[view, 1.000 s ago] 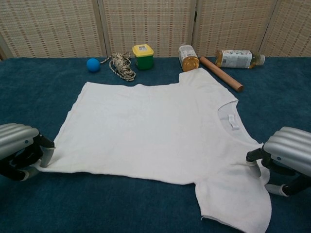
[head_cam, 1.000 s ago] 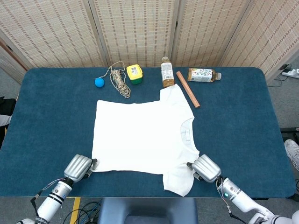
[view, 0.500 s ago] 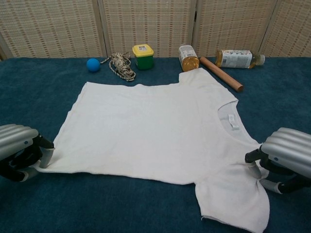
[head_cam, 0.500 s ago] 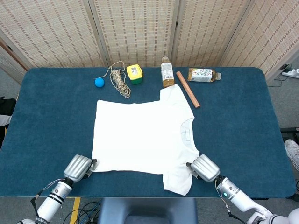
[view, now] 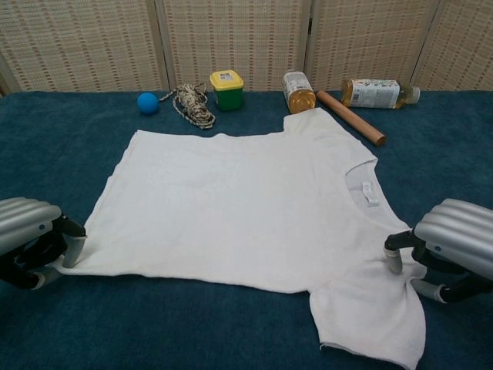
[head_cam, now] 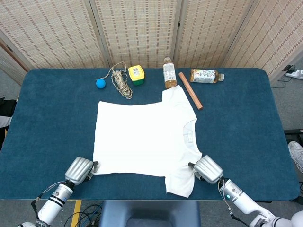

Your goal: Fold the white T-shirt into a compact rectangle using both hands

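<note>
- Head view: the white T-shirt (head_cam: 144,142) is seen spread flat on the blue tabletop (head_cam: 246,132), collar toward the robot's right, one sleeve pointing to the far edge and the other toward the near edge.
- The left hand (head_cam: 79,170) is found at the shirt's near hem corner, fingers curled in with the tips at the cloth edge — whether fabric is actually pinched cannot be told from up here.
- The right hand (head_cam: 208,170) is parked at the near shoulder, just beside the near sleeve, fingers curled and touching the cloth; a grip cannot be confirmed here either.
- Along the far edge a blue ball (head_cam: 100,83), a coil of rope (head_cam: 121,82), a yellow-lidded green box (head_cam: 136,74), a lying bottle (head_cam: 169,73), a wooden rod (head_cam: 190,90) and another lying bottle (head_cam: 206,75) are lined up; the far sleeve lies close to the first bottle and the rod.
- Chest view: the left hand (view: 31,240) is shown low on the tabletop, a fingertip laid against the hem corner of the T-shirt (view: 239,208) — closure on the cloth is not plainly shown.
- The right hand (view: 447,248) is seen with fingers bent down onto the shoulder seam, the near sleeve slightly rumpled beside it; again, it cannot be told whether cloth is held.
</note>
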